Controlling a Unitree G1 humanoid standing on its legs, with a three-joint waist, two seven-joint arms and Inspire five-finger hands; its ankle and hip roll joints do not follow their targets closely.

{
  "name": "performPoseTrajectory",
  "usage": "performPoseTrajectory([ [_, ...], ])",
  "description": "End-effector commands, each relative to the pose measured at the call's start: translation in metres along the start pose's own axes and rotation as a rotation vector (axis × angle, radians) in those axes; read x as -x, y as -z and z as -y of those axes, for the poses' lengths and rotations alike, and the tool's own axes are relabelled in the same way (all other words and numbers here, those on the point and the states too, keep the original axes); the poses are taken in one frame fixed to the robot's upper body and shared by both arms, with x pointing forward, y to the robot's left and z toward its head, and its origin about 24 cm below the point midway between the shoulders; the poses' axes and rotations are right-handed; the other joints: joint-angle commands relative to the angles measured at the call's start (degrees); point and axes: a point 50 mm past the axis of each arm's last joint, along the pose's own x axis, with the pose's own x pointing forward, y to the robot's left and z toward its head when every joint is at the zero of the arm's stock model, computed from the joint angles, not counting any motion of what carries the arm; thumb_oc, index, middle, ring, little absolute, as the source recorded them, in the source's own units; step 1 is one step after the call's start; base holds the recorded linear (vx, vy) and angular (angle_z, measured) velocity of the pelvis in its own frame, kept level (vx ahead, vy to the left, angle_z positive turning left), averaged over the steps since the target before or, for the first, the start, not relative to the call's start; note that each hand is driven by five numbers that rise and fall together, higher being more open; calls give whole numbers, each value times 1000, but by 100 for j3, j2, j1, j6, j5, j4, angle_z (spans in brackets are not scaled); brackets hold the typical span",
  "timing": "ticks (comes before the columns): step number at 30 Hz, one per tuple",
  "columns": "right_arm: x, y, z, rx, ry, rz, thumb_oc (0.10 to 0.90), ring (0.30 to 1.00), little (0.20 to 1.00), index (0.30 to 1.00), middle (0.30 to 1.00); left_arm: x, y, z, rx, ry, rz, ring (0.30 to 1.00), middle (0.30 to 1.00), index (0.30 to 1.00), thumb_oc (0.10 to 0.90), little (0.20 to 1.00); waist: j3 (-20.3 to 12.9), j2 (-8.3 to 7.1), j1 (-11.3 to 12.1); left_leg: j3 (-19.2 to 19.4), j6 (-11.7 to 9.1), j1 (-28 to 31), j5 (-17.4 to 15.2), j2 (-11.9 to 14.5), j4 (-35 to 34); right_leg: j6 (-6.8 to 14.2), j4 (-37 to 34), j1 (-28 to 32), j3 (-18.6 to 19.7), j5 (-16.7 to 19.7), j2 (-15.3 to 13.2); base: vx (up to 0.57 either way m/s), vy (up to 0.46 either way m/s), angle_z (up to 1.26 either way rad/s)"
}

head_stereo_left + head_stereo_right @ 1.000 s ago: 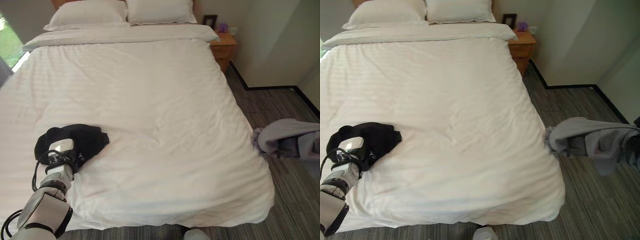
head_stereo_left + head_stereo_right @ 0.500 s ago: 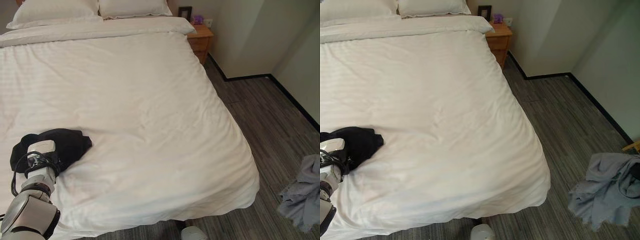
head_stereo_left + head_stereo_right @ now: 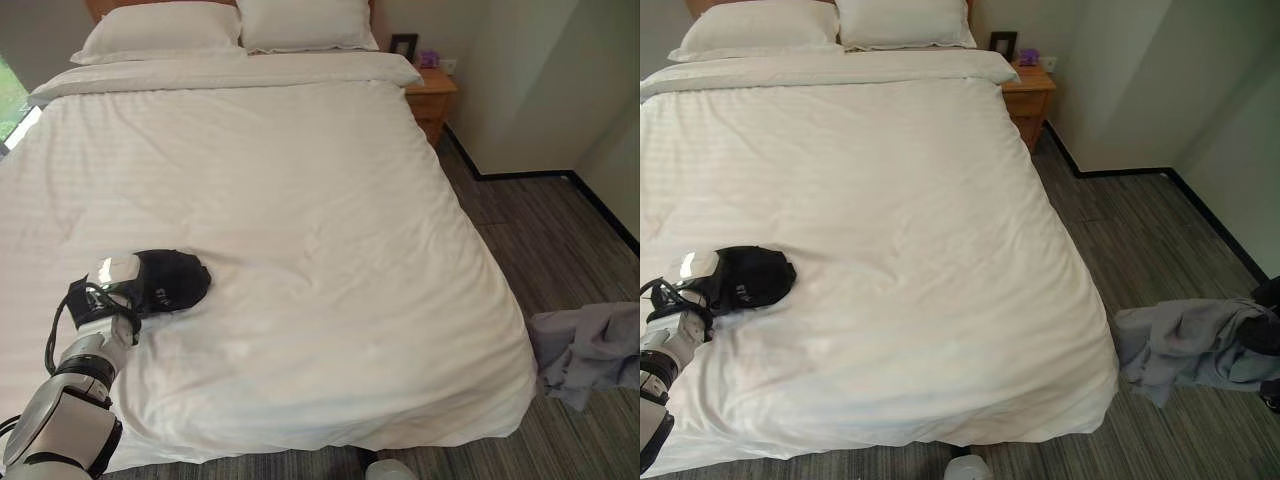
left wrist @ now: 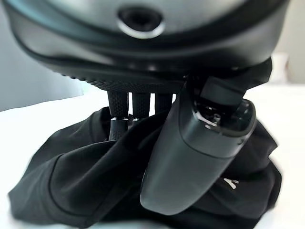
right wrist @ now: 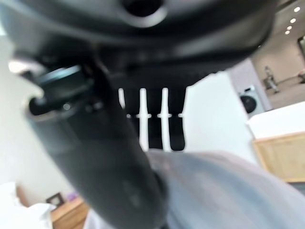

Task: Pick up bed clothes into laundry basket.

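Left hand, lower left of frame, fingers clenched in the black garment; right hand grasps grey clothes.

A black piece of clothing lies bunched up on the white bed, and a grey one hangs beside it.

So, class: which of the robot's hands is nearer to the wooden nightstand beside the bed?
Right, though neither is close. The right hand, holding grey clothing, hangs over the floor on the nightstand's side. The left hand grips the black garment across the bed.
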Motion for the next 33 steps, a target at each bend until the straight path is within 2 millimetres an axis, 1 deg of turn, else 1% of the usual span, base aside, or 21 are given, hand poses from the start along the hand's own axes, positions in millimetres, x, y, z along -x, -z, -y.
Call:
performPoseTrajectory([
  [1,-19,-34,41,-63,262,140,400,300,300,300,300,-17,-49,-113,161,-461,194,300,300,300,400,300,-325,-375,232,-167,-176,200,-198,312,15,814,18,414,-294,319,-557,35,54,27],
  [3,-15,-29,38,-60,273,122,400,300,300,300,300,0,-88,-139,300,-583,392,300,300,300,400,300,-295,-412,363,-315,-143,154,-203,301,15,822,18,467,-389,312,-584,-11,64,24],
  [5,-11,-22,35,-60,282,89,400,300,300,300,300,21,-120,-147,438,-637,565,300,300,300,400,300,-284,-481,489,-440,-106,124,-238,289,15,829,20,506,-459,334,-609,9,63,32],
  [7,-3,-13,31,-70,284,57,400,300,300,300,300,49,-144,-146,622,-636,731,300,300,300,400,300,-272,-519,585,-548,-59,107,-261,248,15,844,26,578,-529,382,-649,-1,69,31],
  [11,13,0,7,-80,221,10,400,300,300,300,300,88,-182,-140,842,-576,961,300,300,300,400,300,-248,-590,713,-713,41,78,-304,154,15,859,38,655,-616,474,-694,1,52,26],
  [13,17,2,3,-81,204,4,400,300,300,300,300,96,-190,-139,885,-560,1007,300,300,300,400,300,-239,-614,705,-744,66,69,-312,133,15,862,38,657,-635,491,-706,-9,50,19],
  [14,28,8,-12,-96,168,-20,400,300,300,300,300,120,-205,-137,982,-513,1132,300,300,300,400,300,-184,-641,694,-784,122,29,-325,75,15,873,46,639,-633,575,-735,-36,71,8],
  [16,34,7,-25,-107,137,-25,400,300,300,300,300,134,-215,-135,998,-484,1208,300,300,300,400,300,-111,-662,693,-794,155,-27,-317,40,15,881,48,575,-611,689,-769,-55,68,4],
  [17,35,8,-25,-107,136,-26,400,300,300,300,300,134,-215,-135,997,-484,1209,300,300,300,400,300,-116,-670,696,-792,156,-30,-316,38,15,881,48,570,-609,691,-771,-134,54,1],
  [18,35,2,-39,-114,121,-21,400,300,300,300,300,141,-229,-131,1024,-427,1263,300,300,300,400,300,11,-673,659,-711,181,-101,-293,17,15,881,53,438,-584,848,-803,-228,29,-3],
  [19,33,-9,-53,-105,101,5,400,300,300,300,300,142,-240,-129,1052,-381,1284,300,300,300,400,300,106,-661,625,-567,170,-159,-256,27,15,881,58,271,-572,1129,-852,-281,21,-12],
  [22,33,-26,-59,-63,87,80,400,300,300,300,300,141,-249,-127,1059,-358,1289,300,300,300,400,300,218,-583,618,-319,157,-218,-215,112,15,881,83,86,-712,1429,-956,-211,14,-88],
  [23,36,-33,-57,-53,100,124,400,300,300,300,300,137,-251,-126,1063,-343,1266,300,300,300,400,300,274,-502,655,-121,173,-229,-149,181,15,881,197,137,-1031,1251,-974,-329,159,-63],
  [24,37,-42,-57,-57,96,169,400,300,300,300,300,131,-251,-124,1060,-333,1233,300,300,300,400,300,293,-438,720,117,195,-240,-88,255,15,881,454,249,-1399,893,-959,-395,171,-73],
  [25,38,-48,-56,-64,92,194,400,300,300,300,300,129,-250,-124,1061,-329,1218,300,300,300,400,300,296,-439,771,280,215,-257,19,290,15,870,638,294,-1572,740,-971,-494,113,-197],
  [26,39,-68,-55,-107,85,282,400,300,300,300,300,122,-249,-123,1051,-328,1180,300,300,300,400,300,208,-445,911,629,251,-293,156,384,28,859,964,576,-1838,521,-987,-434,11,-192],
  [27,39,-77,-56,-129,78,315,400,300,300,300,300,119,-248,-122,1050,-326,1161,300,300,300,400,300,177,-451,1004,790,261,-295,207,420,35,859,1083,668,-1874,490,-1017,-534,-90,-207],
  [29,38,-114,-64,-192,39,457,400,300,300,300,300,112,-241,-119,1030,-334,1107,300,300,300,400,300,100,-422,1286,1284,256,-337,449,597,85,881,1256,985,-2084,596,-1169,-370,-156,-127],
  [31,38,-114,-64,-192,39,457,400,300,300,300,300,112,-241,-119,1030,-334,1106,300,300,300,400,300,107,-424,1295,1295,254,-326,447,597,84,881,1256,987,-2072,597,-1170,-272,-284,-143],
  [32,46,-172,-79,-245,2,667,400,300,300,300,300,115,-215,-119,1025,-394,1061,300,300,300,400,300,22,-336,1687,1829,2,-369,927,1125,141,881,938,1569,-2170,776,-1365,-704,-1038,-81],
  [33,61,-215,-97,-246,-24,809,400,300,300,300,300,123,-194,-104,1048,-391,1011,300,300,300,400,300,30,-218,1815,2283,-341,-305,1514,1724,172,881,522,1706,-2109,-71,-1116,-726,-1178,-196],
])
